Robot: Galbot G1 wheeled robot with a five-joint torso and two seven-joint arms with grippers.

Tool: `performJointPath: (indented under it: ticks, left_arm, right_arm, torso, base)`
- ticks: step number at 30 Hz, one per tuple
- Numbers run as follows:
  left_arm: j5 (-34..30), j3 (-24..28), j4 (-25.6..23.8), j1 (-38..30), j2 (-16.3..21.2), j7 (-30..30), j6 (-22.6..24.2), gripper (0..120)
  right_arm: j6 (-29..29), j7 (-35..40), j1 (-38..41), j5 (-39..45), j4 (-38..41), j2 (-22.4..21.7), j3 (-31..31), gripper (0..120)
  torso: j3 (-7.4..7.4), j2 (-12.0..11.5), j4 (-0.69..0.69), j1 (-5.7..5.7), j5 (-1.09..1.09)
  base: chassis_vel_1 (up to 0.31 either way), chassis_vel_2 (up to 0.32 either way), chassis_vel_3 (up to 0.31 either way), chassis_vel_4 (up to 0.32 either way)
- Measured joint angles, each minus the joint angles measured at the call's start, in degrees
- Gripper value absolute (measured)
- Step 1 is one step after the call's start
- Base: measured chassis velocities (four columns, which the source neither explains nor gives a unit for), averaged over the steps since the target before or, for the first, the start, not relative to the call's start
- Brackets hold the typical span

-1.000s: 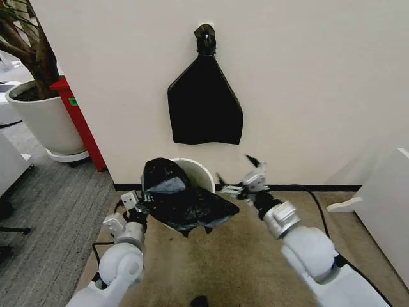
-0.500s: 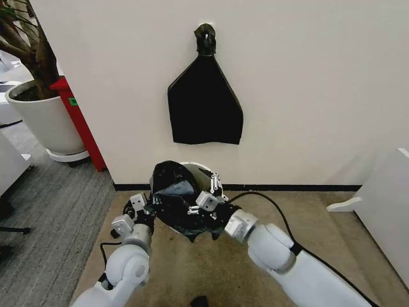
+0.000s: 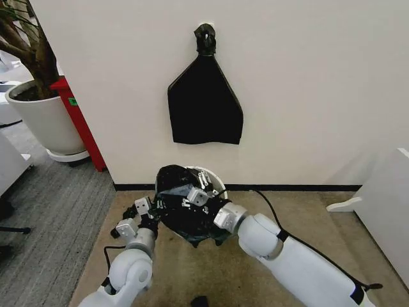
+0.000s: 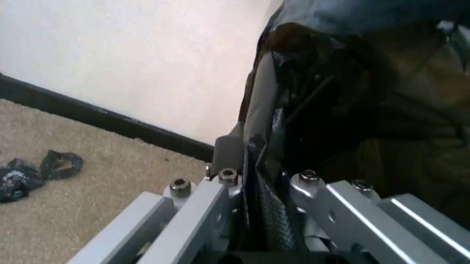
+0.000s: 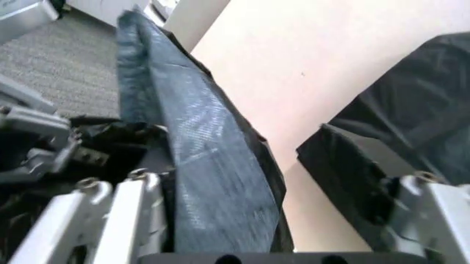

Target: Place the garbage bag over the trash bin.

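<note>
Both grippers work the bag over the bin: left gripper pinches its edge, right gripper spread wide inside, next stretching the mouth round the rim

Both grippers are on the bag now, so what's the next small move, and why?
Probably spread the two grippers apart. The left gripper pinches the garbage bag; the right gripper, fingers wide, straddles a fold. The bag sits bunched, and the trash bin rim shows bare behind it.

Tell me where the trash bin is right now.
In the head view, the trash bin stands on the floor against the wall, below the hanging black bag. The garbage bag covers most of it, between the left gripper and right gripper.
</note>
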Motion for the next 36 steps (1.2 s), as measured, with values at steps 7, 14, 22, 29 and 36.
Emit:
performJointPath:
  ticks: [7,14,22,29,36]
  left_arm:
    - [0.0,0.12,0.05,-0.06,0.12,0.0,0.07,5]
    - [0.28,0.28,-0.07,0.18,0.11,0.15,0.12,5]
    - [1.5,0.17,-0.13,0.76,-0.08,1.12,0.02,5]
    - [5.09,0.17,-1.23,2.82,0.2,3.75,-1.05,5]
    - [7.18,-0.41,-3.77,5.48,1.11,5.62,-2.05,5]
  right_arm:
    - [-0.44,0.41,1.01,0.73,0.09,-0.2,-0.73,34]
    - [-0.6,1.03,1.36,1.23,-0.18,-0.07,-1.09,12]
    - [-0.79,1.88,3.01,2.31,-1.88,0.84,-1.68,0]
    - [-0.49,3.38,7.94,4.95,-7.61,2.07,-2.23,0]
    - [0.07,4.25,12.73,8.12,-12.94,1.57,-3.02,0]
  torso:
    - [0.0,0.0,0.0,0.0,0.0]
    - [0.0,0.0,-0.01,0.0,0.0]
    - [0.0,0.0,-0.01,0.0,0.01]
    - [0.0,0.0,0.0,0.0,0.0]
    - [0.0,0.0,0.0,0.0,0.01]
  base:
    - [0.0,0.0,0.0,0.0]
    - [0.0,0.0,0.0,0.0]
    - [0.0,0.0,0.0,0.0]
    - [0.0,0.0,0.0,0.0]
    - [0.0,0.0,0.0,0.0]
